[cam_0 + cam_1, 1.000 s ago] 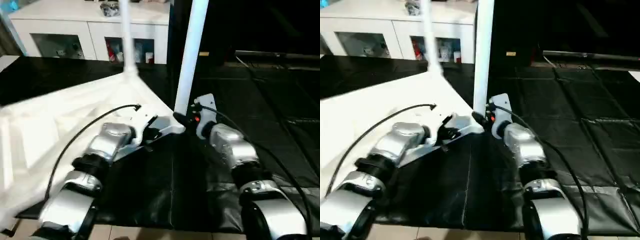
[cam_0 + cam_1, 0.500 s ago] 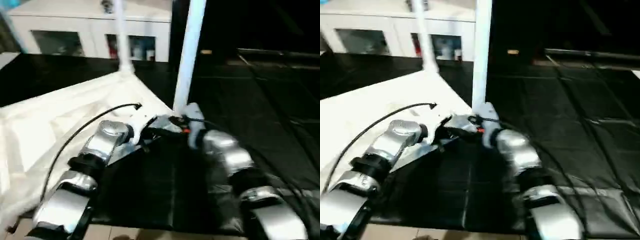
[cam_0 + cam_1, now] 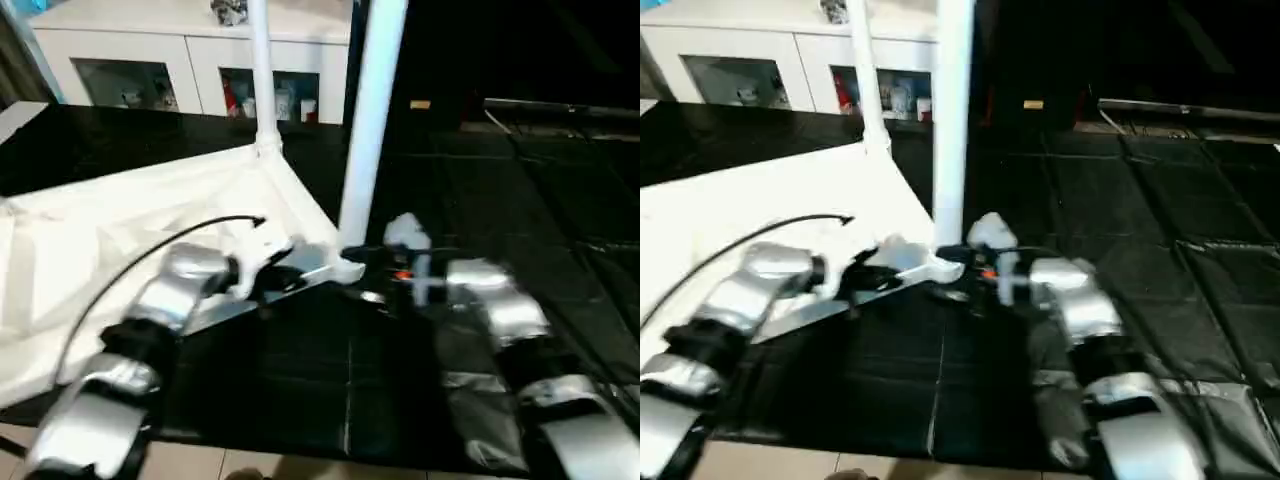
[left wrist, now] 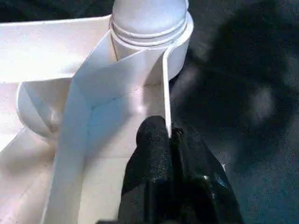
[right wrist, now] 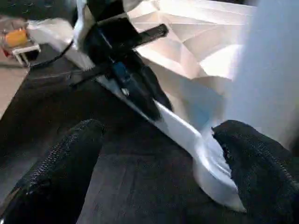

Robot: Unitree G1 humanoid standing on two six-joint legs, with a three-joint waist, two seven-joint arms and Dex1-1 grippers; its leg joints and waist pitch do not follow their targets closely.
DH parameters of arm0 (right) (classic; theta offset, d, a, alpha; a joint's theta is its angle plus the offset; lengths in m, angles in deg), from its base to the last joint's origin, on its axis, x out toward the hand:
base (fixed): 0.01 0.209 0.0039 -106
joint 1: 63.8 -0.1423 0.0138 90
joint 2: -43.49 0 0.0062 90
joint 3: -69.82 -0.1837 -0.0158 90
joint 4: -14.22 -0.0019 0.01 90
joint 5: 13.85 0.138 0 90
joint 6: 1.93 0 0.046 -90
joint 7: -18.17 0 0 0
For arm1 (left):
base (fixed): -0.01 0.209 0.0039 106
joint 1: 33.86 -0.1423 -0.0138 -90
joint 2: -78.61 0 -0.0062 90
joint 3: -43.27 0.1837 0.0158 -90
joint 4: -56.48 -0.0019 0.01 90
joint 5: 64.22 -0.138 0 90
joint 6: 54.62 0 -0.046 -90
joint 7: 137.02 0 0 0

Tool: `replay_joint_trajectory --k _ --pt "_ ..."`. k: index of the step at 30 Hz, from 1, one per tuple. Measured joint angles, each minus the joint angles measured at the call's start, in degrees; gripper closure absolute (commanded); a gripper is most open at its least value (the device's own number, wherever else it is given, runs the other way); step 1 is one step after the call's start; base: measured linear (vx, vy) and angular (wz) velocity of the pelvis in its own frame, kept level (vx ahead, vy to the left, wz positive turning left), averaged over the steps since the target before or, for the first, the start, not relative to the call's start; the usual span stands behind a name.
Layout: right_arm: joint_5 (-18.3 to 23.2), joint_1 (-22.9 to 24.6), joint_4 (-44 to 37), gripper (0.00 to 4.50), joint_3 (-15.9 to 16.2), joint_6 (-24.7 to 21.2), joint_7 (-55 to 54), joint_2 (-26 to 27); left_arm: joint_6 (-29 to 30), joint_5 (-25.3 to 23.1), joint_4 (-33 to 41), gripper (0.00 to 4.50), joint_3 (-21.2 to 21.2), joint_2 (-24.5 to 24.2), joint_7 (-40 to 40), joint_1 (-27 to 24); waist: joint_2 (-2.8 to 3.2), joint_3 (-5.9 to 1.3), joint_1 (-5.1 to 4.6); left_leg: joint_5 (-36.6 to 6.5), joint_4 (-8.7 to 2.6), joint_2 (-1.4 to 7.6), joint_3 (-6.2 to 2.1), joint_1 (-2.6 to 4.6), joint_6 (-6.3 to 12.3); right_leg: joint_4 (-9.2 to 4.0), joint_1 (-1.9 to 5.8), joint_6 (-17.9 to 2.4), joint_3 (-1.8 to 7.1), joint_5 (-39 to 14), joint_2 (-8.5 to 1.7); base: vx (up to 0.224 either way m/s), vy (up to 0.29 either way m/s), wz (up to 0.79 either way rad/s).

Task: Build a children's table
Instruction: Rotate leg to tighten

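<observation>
Black floor mat: covers the centre and right of the head-camera frames, its seams forming a grid.

Children's table: white plastic, lying upside down on the mat across the left half of the frame, ribbed underside facing up. Its near corner sits at frame centre.

Cabinet: white, glass doors, along the upper left edge; small items sit behind the glass.

Near leg: white tube standing upright in the corner socket at centre, running out of the top of the frame.

Far leg: thinner in view, upright in the next socket, upper centre-left.

Left claw: at the end of the silver forearm in the lower left, clenched on the thin side rim of the table, just short of the near corner socket.

Right claw: left of the silver forearm at lower right, released, its two black fingers spread wide apart on either side of the table's corner, holding nothing. One finger lies close beside the base of the near leg.

Black cable: arcs over the left forearm.
</observation>
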Motion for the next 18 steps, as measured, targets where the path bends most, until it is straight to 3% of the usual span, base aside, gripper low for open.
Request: replay_joint_trajectory --k 4,10,16,18 --pt "0.58 0.0 -0.82 0.04 -0.52 -0.85 3.7 -3.59 -1.49 0.26 1.63 4.5 0.6 -2.93 -5.53 -1.39 -0.01 -0.01 0.43 -0.03 0.0 0.0 0.0 0.07 -0.05 0.01 0.05 0.02 0.0 -0.01 0.0 0.0 0.0 0.0" --pt "0.6 -0.01 -0.77 0.04 -0.42 -1.21 5.37 -3.96 -3.39 1.15 3.71 4.5 1.96 -4.42 -9.78 -2.66 -0.02 -0.01 1.41 -0.08 0.03 0.0 0.0 0.06 -0.13 0.02 0.05 0.02 0.0 -0.02 0.0 0.0 0.0 0.0" --pt "1.22 -0.09 -0.24 0.04 0.04 -0.12 6.99 -2.88 -3.82 2.03 6.85 4.5 2.82 -5.61 -13.15 -4.58 -0.03 -0.02 1.47 -0.08 0.03 0.0 0.0 0.06 -0.14 0.03 0.05 0.03 0.0 -0.02 0.0 0.0 0.0 0.0" --pt "1.76 -0.27 0.59 0.33 0.33 0.02 7.57 -1.92 -4.07 2.06 7.59 4.5 3.13 -5.61 -14.07 -4.97 -0.03 -0.02 1.63 -0.07 0.04 0.0 0.0 0.06 -0.13 0.06 0.06 0.03 0.0 -0.02 -0.01 0.0 0.0 0.0"
